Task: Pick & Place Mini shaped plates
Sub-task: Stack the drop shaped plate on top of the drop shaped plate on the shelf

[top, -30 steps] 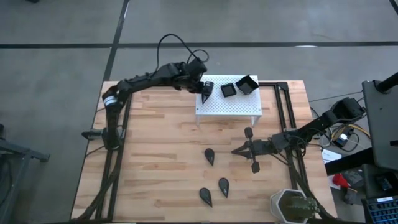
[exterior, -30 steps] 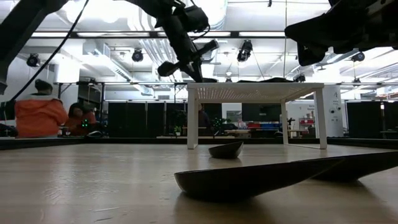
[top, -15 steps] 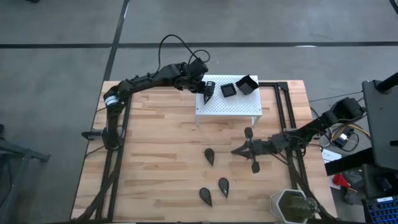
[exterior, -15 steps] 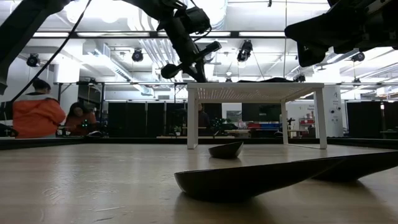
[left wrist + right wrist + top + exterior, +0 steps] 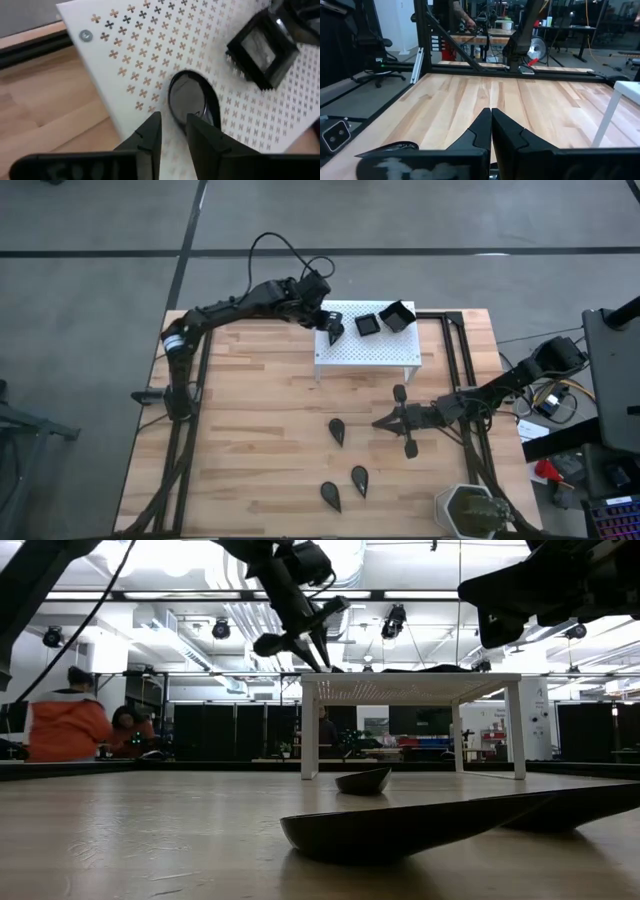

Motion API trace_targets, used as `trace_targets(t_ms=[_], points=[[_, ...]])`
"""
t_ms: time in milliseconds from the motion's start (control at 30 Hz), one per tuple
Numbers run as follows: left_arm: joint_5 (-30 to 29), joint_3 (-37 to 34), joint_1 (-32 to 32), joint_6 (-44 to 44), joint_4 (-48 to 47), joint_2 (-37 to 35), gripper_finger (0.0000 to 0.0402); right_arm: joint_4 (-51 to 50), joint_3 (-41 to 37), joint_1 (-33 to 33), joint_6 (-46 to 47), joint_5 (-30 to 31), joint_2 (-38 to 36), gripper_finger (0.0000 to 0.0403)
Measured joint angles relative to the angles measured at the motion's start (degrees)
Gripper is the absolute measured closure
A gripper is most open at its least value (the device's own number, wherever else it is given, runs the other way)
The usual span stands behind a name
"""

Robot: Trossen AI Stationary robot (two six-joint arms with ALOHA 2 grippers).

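Since a second ago the left hand (image 5: pixel 333 330) has let its two fingers part: they now stand slightly spread over the narrow end of a small matte black teardrop plate (image 5: pixel 190 97), which lies flat on the left end of the white perforated metal stand (image 5: pixel 385 352). Whether the fingers touch the plate cannot be told. In the low view the hand (image 5: pixel 300 638) sits a little higher over the stand's left corner than half a second ago. The three loose plates and the right arm have not moved.

The left arm reaches from the far left corner of the pale wooden surface (image 5: pixel 250 440) rightward, its wrist bent down toward the stand's left end. The right arm is held well above the right side of the surface, pointing left, its right hand (image 5: pixel 378 422) with fingers pressed together and holding nothing, just right of the middle.

Two small black square plates with raised rims sit on the far part of the stand: one flat (image 5: pixel 368 324), one tilted at the far right corner (image 5: pixel 398 316). Three more black teardrop plates lie on the surface nearer than the stand: one near the middle (image 5: pixel 338 430), two side by side closer to the near edge (image 5: pixel 359 478) (image 5: pixel 331 496). A white pot holding a green plant (image 5: pixel 468 512) stands at the near right corner.
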Motion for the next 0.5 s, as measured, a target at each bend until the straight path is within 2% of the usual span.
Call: trace_targets(t_ms=[200, 500], points=[[-0.61, 0.0, -1.47, 5.49, -3.35, -2.87, 0.0321, -0.15, 0.0, -0.02, 0.56, 0.0, 0.02, 0.0394], [-6.62, -2.04, -7.77, 9.55, -3.16, -7.53, 0.0319, -0.71, -0.22, -0.02, 3.55, 0.0, 0.02, 0.0394]])
